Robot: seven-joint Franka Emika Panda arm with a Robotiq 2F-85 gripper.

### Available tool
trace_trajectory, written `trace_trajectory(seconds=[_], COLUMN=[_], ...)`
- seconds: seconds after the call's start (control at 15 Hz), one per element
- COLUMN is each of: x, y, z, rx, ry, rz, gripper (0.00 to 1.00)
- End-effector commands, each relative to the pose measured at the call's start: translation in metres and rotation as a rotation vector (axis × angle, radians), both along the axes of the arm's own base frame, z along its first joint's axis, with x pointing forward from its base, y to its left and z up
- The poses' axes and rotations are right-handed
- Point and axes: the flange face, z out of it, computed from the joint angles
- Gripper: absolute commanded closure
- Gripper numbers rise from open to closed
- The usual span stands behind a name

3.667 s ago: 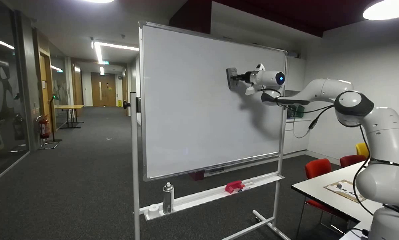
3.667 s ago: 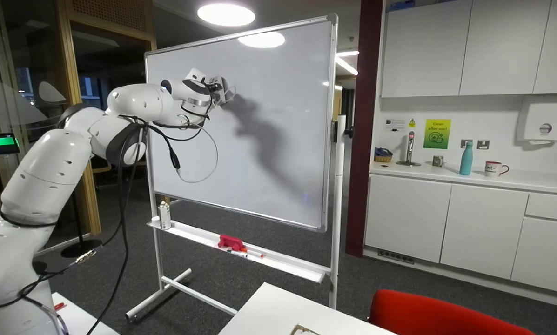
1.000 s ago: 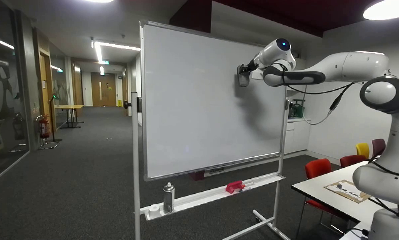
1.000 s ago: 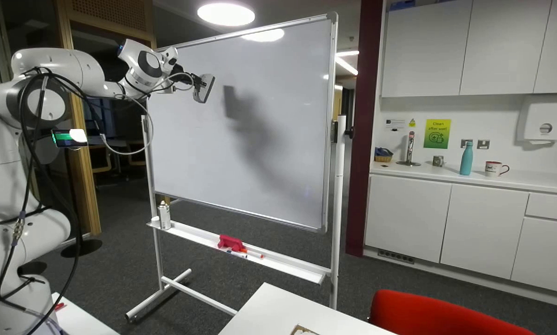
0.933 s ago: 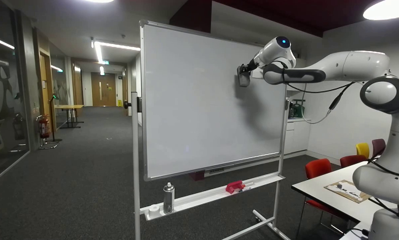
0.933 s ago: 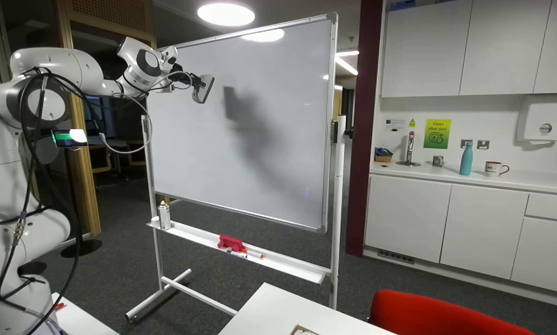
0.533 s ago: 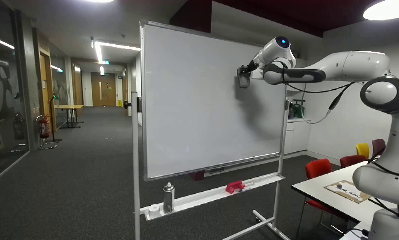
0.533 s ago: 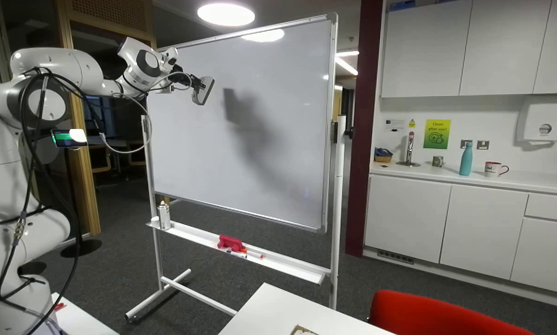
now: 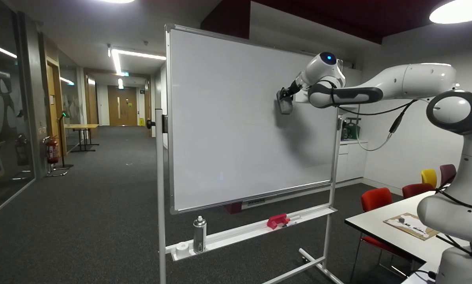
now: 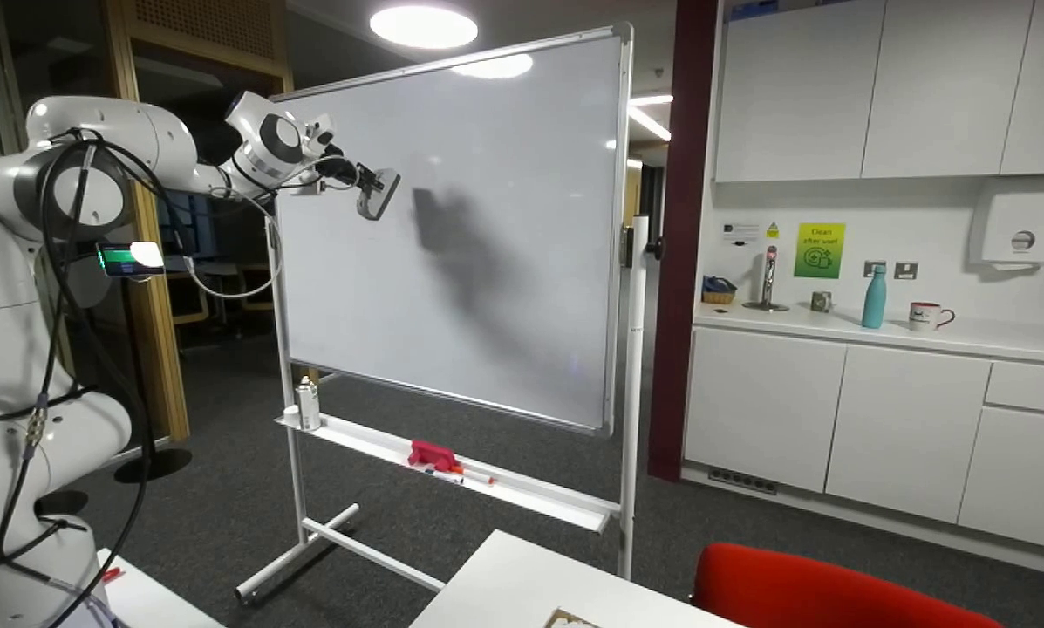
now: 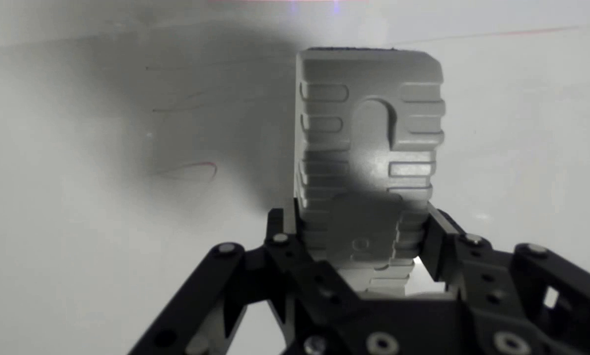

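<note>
My gripper [image 11: 363, 217] is shut on a grey ribbed board eraser [image 11: 368, 123], with one black finger against each long side. In both exterior views the eraser [image 9: 286, 106] [image 10: 380, 195] is in front of the upper whiteboard [image 9: 228, 118] [image 10: 522, 288], on the arm's side, and tilted. Its shadow on the board lies away from it, so it looks apart from the surface. The wrist view shows faint streaks on the board, a small red curve [image 11: 201, 165] and a thin reddish line [image 11: 538, 32]. The eraser's wiping face is mostly hidden.
A tray [image 9: 236, 235] below the board holds a spray can [image 9: 199, 235], a white roll [image 9: 181, 249], a red holder [image 9: 277, 221] and markers [image 10: 474, 475]. A white table [image 9: 372, 219] with a cardboard piece [image 9: 411, 225] and red chairs [image 9: 376, 199] stand near the arm.
Since the oldest frames, the arm has drawn back and the eraser has left its place at the board, tilting. In the last half second the gripper and eraser have moved slightly down.
</note>
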Motion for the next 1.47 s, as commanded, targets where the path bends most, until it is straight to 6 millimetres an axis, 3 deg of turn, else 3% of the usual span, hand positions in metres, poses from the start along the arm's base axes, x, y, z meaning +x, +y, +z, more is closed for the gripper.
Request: trace_trajectory(seconds=[0.0, 0.4, 0.6, 0.8, 1.07, 1.4], x=[0.001, -0.01, -0.026, -0.054, -0.109, -0.172], y=[0.019, 0.064, 0.089, 0.105, 0.103, 0.077], z=[-0.026, -0.072, -0.082, -0.079, -0.061, -0.046], rx=[0.017, 0.013, 0.017, 0.04, 0.145, 0.269], ry=[0.026, 0.066, 0.074, 0.064, 0.036, -0.003], rz=[0.011, -0.02, -0.026, -0.012, 0.028, 0.009], gripper=[0.66, 0.66, 0.66, 0.66, 0.66, 0.66])
